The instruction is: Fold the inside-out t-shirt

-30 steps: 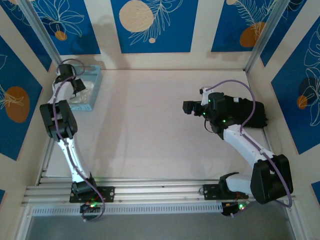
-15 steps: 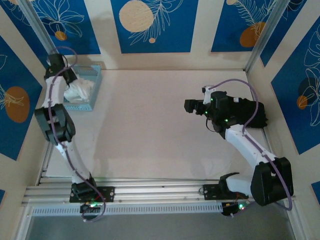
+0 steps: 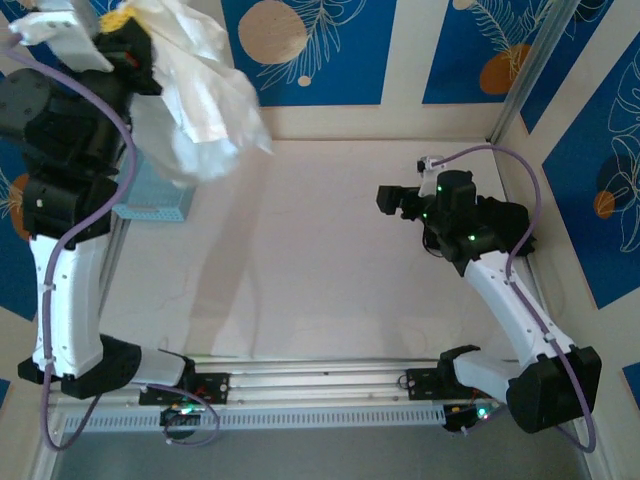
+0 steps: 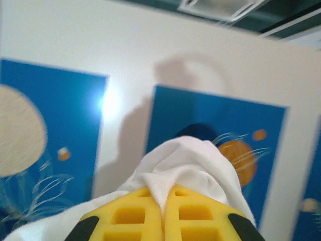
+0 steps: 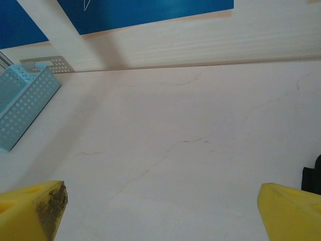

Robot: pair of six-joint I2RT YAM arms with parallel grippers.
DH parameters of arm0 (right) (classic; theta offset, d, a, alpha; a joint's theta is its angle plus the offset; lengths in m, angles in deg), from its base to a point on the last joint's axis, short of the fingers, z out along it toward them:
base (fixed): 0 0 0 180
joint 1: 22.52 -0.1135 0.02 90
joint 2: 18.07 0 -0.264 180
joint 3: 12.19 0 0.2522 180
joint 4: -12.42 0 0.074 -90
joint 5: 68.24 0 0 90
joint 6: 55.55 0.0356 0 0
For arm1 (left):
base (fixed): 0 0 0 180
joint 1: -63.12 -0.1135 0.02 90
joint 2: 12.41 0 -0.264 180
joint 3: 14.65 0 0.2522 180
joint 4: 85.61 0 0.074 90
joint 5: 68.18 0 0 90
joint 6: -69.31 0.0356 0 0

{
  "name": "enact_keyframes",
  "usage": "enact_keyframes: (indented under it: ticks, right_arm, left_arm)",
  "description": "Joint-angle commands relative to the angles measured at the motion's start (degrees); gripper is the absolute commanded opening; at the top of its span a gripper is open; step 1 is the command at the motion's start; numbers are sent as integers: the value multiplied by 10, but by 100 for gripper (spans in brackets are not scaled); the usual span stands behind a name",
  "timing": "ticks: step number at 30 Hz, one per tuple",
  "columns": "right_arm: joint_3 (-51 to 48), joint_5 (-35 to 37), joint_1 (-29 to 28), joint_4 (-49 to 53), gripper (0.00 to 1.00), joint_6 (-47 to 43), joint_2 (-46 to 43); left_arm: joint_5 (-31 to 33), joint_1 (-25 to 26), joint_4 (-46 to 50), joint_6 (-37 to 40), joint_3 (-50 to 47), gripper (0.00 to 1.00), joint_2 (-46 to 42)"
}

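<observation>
left gripper clamped shut on a fold of the t-shirt, held high above the blue basket. The cloth hangs bunched, edges loose. right gripper has its jaws wide apart, well right of the basket, over open table.

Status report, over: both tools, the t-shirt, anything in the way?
Left tool shut on white t-shirt, held high above blue basket. Right tool open, well above table. Nothing blocking.

We read no text, label, brand or number anywhere. The blue wall panels beyond the left gripper carry only leaf and circle art, no lettering.
</observation>
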Motion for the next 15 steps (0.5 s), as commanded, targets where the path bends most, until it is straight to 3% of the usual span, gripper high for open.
enact_keyframes:
  ticks: [1,3,6,7,9,12,13,15]
  right_arm:
    - [36,-6,4,72,98,-14,-16]
    - [36,-2,4,91,98,-13,-21]
    - [21,6,4,108,97,-2,-24]
    - [14,7,5,109,97,3,-21]
    - [1,15,5,114,96,16,-11]
    - [-18,3,-6,110,93,44,11]
    - [-26,-2,-18,106,92,52,20]
    - [-41,-2,-57,95,91,64,48]
  left_arm:
    - [26,69,12,-1,-102,0,39]
    - [40,111,-40,-21,-206,0,36]
    - [42,133,-117,-79,-318,0,83]
    - [38,135,-130,-97,-328,4,112]
    - [-9,138,-124,-109,-292,41,210]
    - [-5,139,11,-62,-183,56,315]
    - [7,138,26,-51,-194,58,312]
    - [15,132,-7,-44,-312,71,245]
